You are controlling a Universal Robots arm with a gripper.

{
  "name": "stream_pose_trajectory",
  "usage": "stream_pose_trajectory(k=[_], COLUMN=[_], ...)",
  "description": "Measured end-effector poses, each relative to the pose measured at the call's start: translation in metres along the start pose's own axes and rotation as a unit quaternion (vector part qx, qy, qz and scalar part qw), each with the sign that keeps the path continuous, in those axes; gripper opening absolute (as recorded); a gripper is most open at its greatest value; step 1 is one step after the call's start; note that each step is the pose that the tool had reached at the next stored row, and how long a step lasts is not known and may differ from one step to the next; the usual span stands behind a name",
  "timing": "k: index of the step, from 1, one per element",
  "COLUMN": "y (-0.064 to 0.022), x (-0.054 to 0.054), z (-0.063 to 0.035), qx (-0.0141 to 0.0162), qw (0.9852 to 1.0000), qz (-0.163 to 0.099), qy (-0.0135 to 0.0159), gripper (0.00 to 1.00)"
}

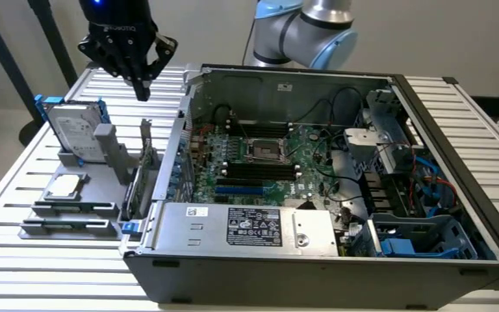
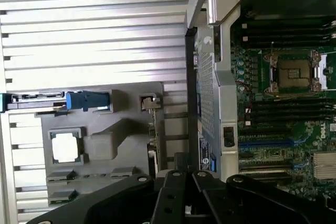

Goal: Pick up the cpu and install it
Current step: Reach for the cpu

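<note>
The cpu (image 1: 65,186) lies flat in a recess of the grey holder (image 1: 59,211) just outside the case (image 1: 319,266), placed so it can be lifted straight off. Inside the case the socket (image 1: 265,151) looks bare. The gripper (image 1: 143,90) hangs above the holder, well clear of the cpu, jaws clenched on nothing.
</note>
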State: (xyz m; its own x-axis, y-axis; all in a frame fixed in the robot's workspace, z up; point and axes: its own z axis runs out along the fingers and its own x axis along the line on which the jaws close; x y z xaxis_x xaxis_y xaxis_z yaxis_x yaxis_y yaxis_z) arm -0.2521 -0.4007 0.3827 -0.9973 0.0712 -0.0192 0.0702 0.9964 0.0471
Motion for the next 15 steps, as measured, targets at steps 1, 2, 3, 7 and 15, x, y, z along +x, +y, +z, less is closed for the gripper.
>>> stream_pose_trajectory(k=[1, 2, 3, 7, 15], y=[-0.0004, -0.0008, -0.0011, -0.0026, -0.0055], x=[0.004, 0.009, 0.014, 0.032, 0.068], z=[0.0001, 0.0003, 0.0005, 0.0023, 0.0087], qx=[0.0000, 0.0000, 0.0000, 0.0000, 0.0000], qw=[1.0000, 1.0000, 1.0000, 1.0000, 1.0000], qz=[0.000, 0.000, 0.000, 0.000, 0.000], qy=[0.0000, 0.0000, 0.0000, 0.0000, 0.0003], gripper=[0.11, 0.11, 0.11, 0.11, 0.11])
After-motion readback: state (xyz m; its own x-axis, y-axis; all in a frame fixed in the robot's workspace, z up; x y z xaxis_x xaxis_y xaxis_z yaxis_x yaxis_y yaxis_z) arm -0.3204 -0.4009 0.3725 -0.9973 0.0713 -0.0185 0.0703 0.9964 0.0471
